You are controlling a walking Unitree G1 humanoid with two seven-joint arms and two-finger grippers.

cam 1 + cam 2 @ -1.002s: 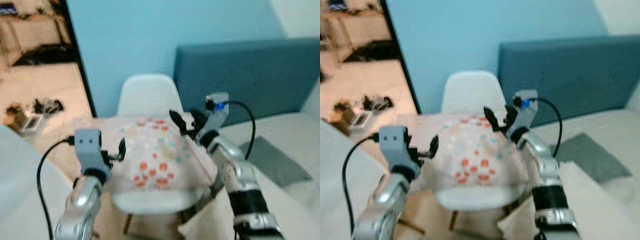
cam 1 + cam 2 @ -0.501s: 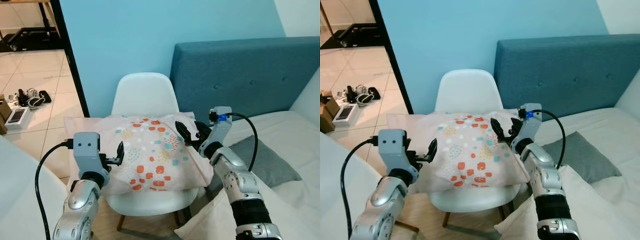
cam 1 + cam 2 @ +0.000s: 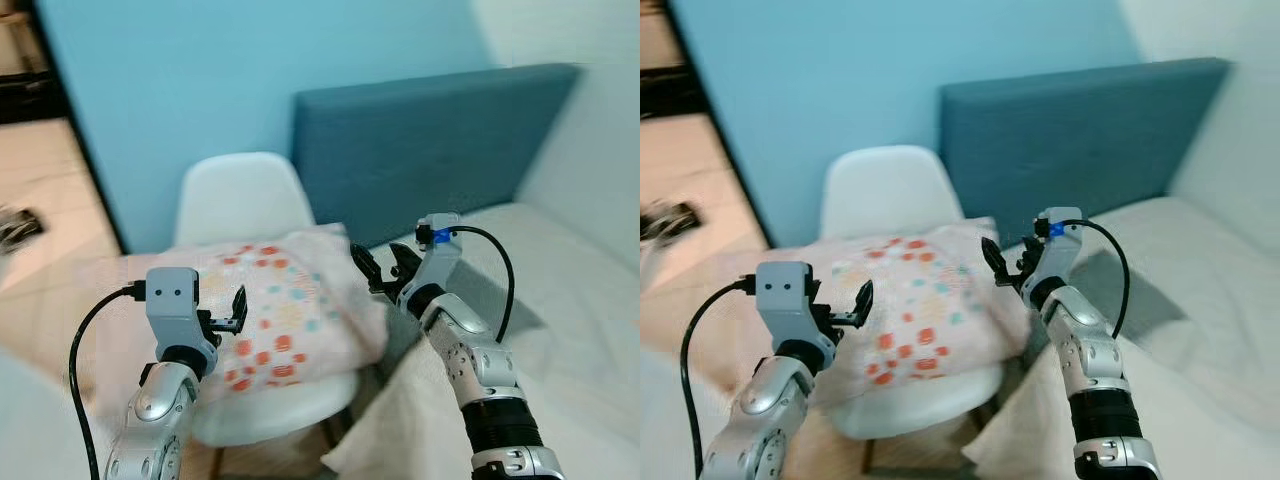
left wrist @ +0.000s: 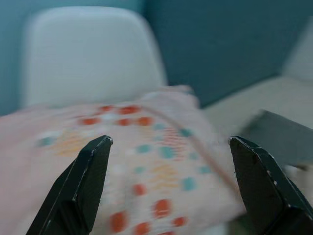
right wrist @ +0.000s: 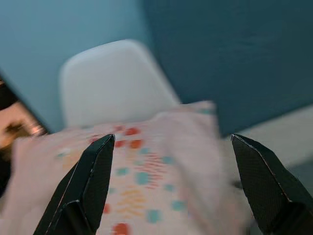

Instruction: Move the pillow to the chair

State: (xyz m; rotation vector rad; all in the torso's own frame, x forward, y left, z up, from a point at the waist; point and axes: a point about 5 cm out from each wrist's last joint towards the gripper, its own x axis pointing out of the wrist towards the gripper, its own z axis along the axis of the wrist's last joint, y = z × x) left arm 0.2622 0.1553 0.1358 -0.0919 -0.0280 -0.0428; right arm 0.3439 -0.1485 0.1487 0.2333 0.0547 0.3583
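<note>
1. Your pillow (image 3: 275, 315), pale pink with orange, teal and yellow spots, lies flat across the seat of the white shell chair (image 3: 235, 200); its edges overhang the seat on both sides.
2. Your left gripper (image 3: 238, 306) hovers over the near left part of the pillow with its fingers spread apart, holding nothing. In the left wrist view the two black fingers (image 4: 80, 188) frame the spotted fabric, and they look clear of it, though the blur makes contact hard to rule out.
3. Your right gripper (image 3: 385, 272) hangs just off the pillow's right edge, near its far corner, fingers likewise parted and empty. From the right wrist view the fingers (image 5: 90, 183) straddle the pillow with the chair back beyond.
4. So the pillow sits between your two grippers, nearer to you than the chair back, with neither gripper closed on it.
5. Right of the chair stands a bed with a dark teal padded headboard (image 3: 420, 140) and a white mattress (image 3: 560, 320); a grey cushion (image 3: 1105, 270) lies on it, partly behind your right arm.
6. A light blue wall (image 3: 220, 70) stands behind the chair, and tiled floor (image 3: 45, 190) shows to the left, blurred.
</note>
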